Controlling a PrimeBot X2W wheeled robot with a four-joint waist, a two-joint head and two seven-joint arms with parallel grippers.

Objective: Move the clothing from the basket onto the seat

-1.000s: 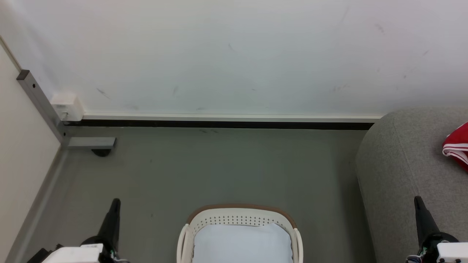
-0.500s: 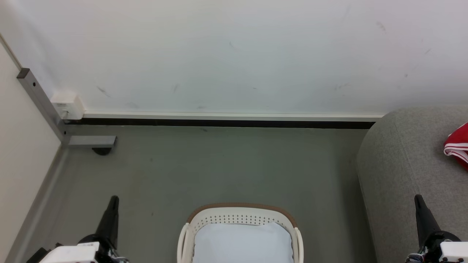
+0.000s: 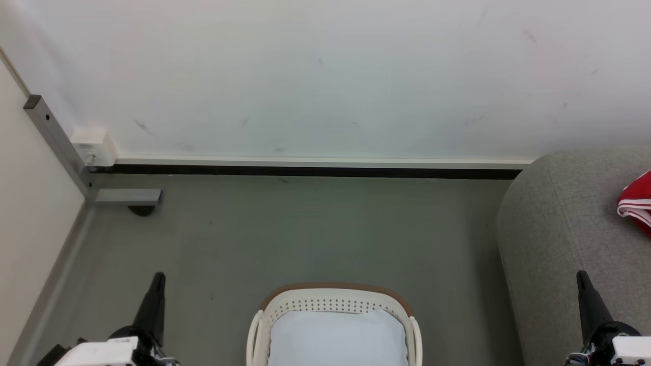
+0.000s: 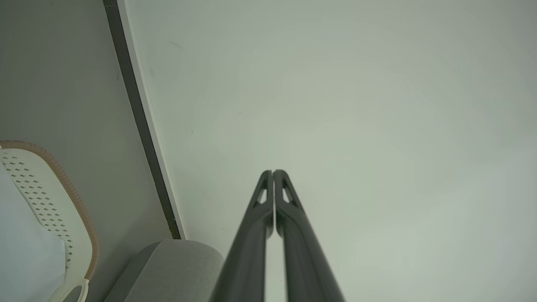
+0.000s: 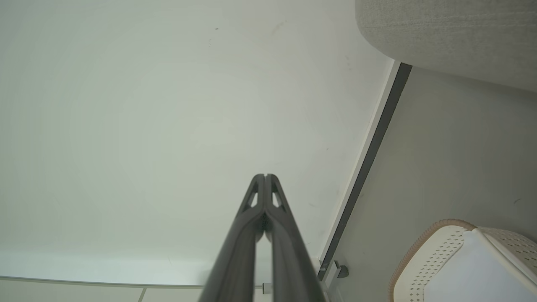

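Across the back, a pale scuffed wall [image 3: 325,76], with a dark baseboard strip [image 3: 305,172] along its foot. Below that, grey-green floor [image 3: 305,234].

On the floor's right side, up against the wall, the seat [image 3: 559,229]: light grey, rounded at its end, cut off by the right edge of the head view.

At the floor's near edge, about midway across, the basket [image 3: 333,292]: cream, perforated, brown along the rim, apart from the seat's rounded end. Inside it, a plain white pad [image 3: 338,340].

On top of the seat, toward its right side, the clothing [image 3: 638,203]: red with white striped trim, partly cut off by the picture's edge, well apart from the basket.

In the floor's far left corner, a grey metal post [image 3: 56,142] with a flat foot, and just beside it a small white box [image 3: 91,145].

Left of the basket, the left gripper [image 4: 273,173]: fingers pressed together tip to tip, pinching nothing, aimed at the wall. Right of the basket, before the seat's near part, the right gripper [image 5: 265,176]: likewise pressed together, bare.
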